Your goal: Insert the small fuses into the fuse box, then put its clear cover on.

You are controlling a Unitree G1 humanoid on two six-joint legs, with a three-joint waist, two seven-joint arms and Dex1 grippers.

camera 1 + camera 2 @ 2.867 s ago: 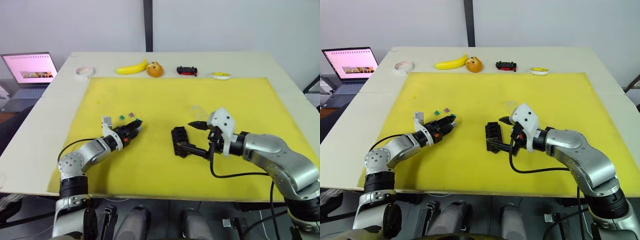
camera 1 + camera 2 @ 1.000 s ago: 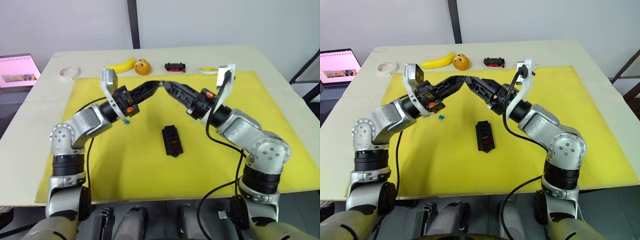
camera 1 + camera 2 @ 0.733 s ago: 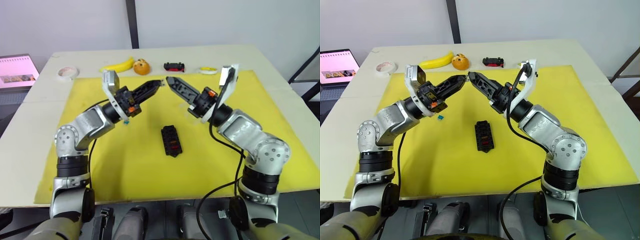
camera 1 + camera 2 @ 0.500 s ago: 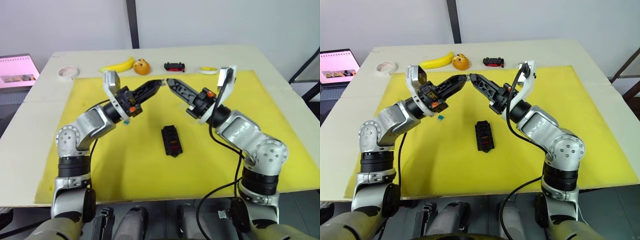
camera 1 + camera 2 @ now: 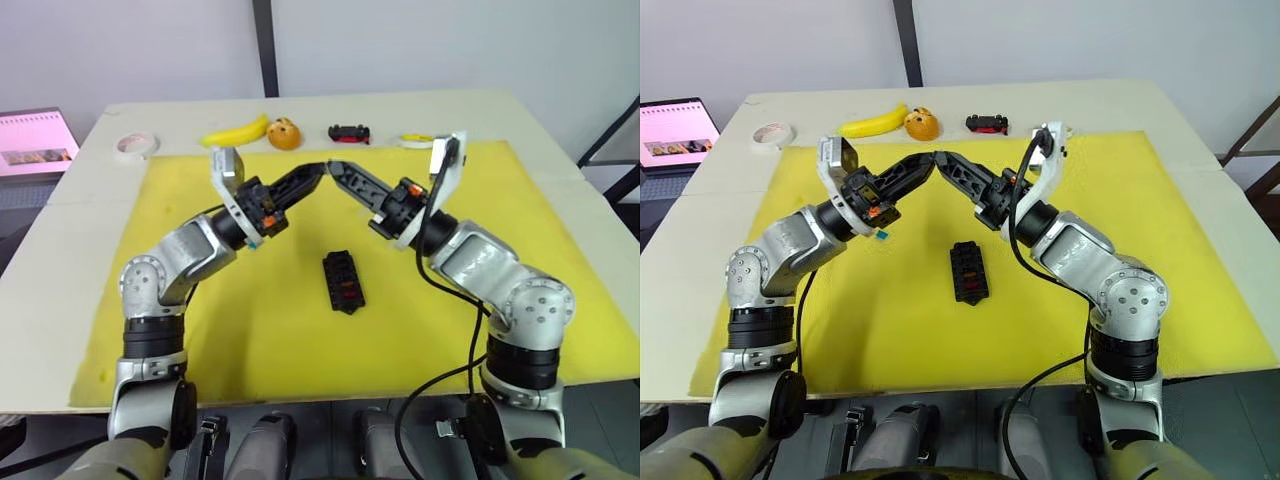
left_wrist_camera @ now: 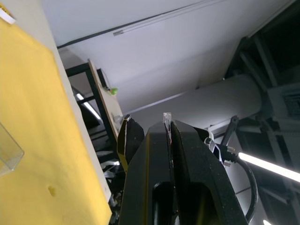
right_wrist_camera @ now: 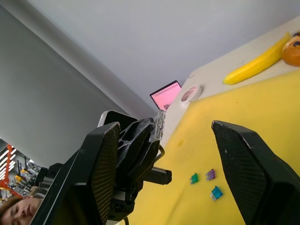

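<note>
While the left gripper pinches a pale fuse mid-air above the fuse box, the wide-open, empty right gripper should close squarely on it before left lets go.

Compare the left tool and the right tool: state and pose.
The left tool is shut on a pale fuse; the right tool is open, spread either side of that fuse. The left tool is angled rightward, the right tool leftward. Both are raised above the yellow mat.

Bare mat around fuse box
</note>
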